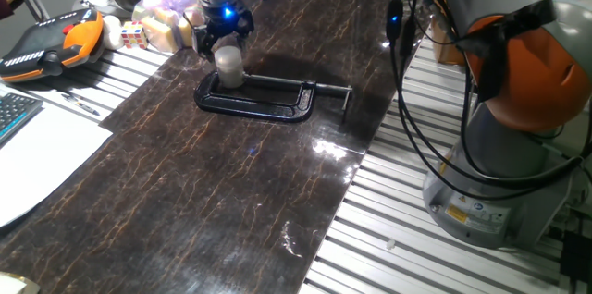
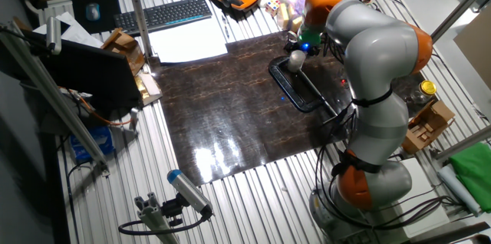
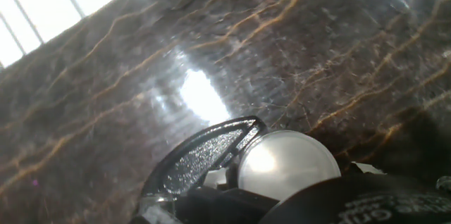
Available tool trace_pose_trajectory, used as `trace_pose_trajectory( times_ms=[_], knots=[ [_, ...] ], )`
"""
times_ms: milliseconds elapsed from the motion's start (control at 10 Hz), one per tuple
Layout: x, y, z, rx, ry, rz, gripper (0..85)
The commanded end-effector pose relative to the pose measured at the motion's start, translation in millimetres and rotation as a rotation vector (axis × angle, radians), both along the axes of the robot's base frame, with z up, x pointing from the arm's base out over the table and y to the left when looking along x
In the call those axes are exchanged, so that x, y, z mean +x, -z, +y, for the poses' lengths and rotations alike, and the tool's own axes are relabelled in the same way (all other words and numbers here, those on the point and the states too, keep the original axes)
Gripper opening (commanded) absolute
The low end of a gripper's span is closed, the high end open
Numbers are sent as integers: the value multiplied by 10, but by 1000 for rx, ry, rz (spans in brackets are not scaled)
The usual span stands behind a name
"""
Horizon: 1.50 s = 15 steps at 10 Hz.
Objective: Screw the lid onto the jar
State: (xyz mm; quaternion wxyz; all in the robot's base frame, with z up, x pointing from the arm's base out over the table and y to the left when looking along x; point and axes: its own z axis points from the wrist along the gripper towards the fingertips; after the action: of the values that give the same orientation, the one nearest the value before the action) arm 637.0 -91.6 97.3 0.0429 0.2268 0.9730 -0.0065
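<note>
Pincer (image 1: 222,37) directly over jar, fully open | jar (image 1: 228,65) upright, axis vertical, in black C-clamp (image 1: 268,98)

The hand view's bottom edge cuts off the lid (image 3: 289,162); the claw is fully open.

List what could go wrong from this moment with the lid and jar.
1. The gripper hangs right above the jar; whether the lid sits square is not visible, so it could cross-thread.
2. The jar stands in the black C-clamp; how firmly it is held cannot be seen, so it might spin along.
3. Clutter behind crowds the gripper.
</note>
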Motion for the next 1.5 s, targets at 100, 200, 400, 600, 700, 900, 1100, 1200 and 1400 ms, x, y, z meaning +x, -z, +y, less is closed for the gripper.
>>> trace_pose_trajectory(
  times_ms=[100,200,400,600,700,900,1100,1200,1400],
  knots=[
    [-4,-7,-2,-9,-789,5,850],
    [-5,-12,-3,-14,-809,10,850],
    [-7,-14,-3,-13,-830,12,850],
    [-5,-16,-1,-12,-862,20,850],
    [-3,-20,-2,-23,-884,29,850],
    [-2,-25,-3,-28,-896,40,850],
    [-4,-26,-1,-30,-902,41,850],
    [-5,-26,-1,-25,-905,40,850],
    [-7,-26,-2,-24,-905,39,850]
  ],
)
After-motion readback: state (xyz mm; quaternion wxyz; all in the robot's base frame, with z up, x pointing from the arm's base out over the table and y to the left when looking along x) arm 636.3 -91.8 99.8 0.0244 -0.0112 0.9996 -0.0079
